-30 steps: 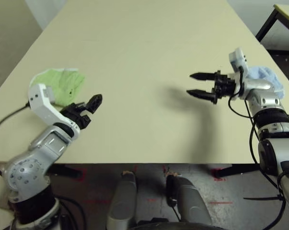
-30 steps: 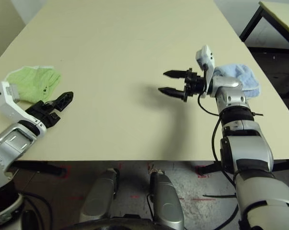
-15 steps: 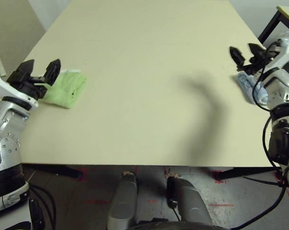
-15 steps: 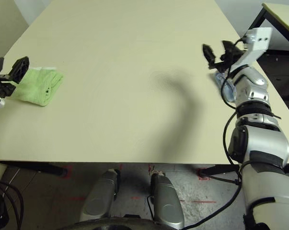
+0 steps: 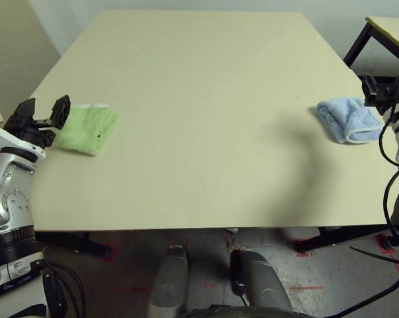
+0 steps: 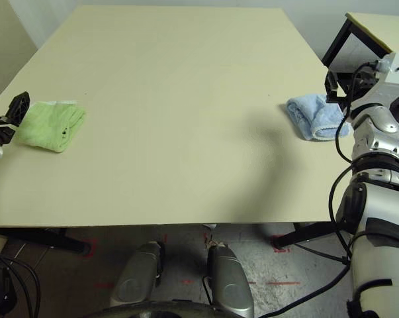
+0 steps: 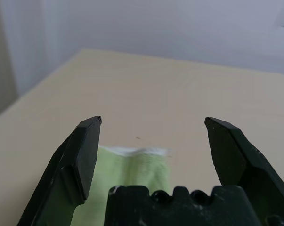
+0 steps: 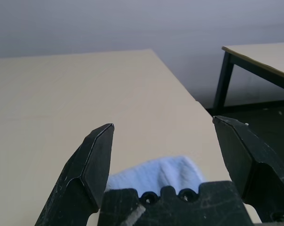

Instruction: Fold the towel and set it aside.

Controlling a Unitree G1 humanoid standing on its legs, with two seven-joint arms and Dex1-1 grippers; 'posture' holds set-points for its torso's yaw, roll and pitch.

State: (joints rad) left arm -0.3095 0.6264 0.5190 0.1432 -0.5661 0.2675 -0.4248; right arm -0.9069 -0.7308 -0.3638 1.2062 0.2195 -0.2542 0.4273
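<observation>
The towel (image 5: 85,128) lies folded near the table's (image 5: 206,119) left edge, both grippers' jaws spread, empty.

Light blue cloth (image 5: 349,120) bunched near bench's right edge. Bench (image 5: 206,112) top pale cream. Second bench (image 6: 371,23), black-legged, beyond right. Red tape marks (image 5: 305,252) on grey floor.

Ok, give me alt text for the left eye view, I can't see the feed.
A folded green towel lies near the table's left edge, with the open left gripper right beside it. A bunched blue cloth sits near the right edge, the open right gripper just past it.
</observation>
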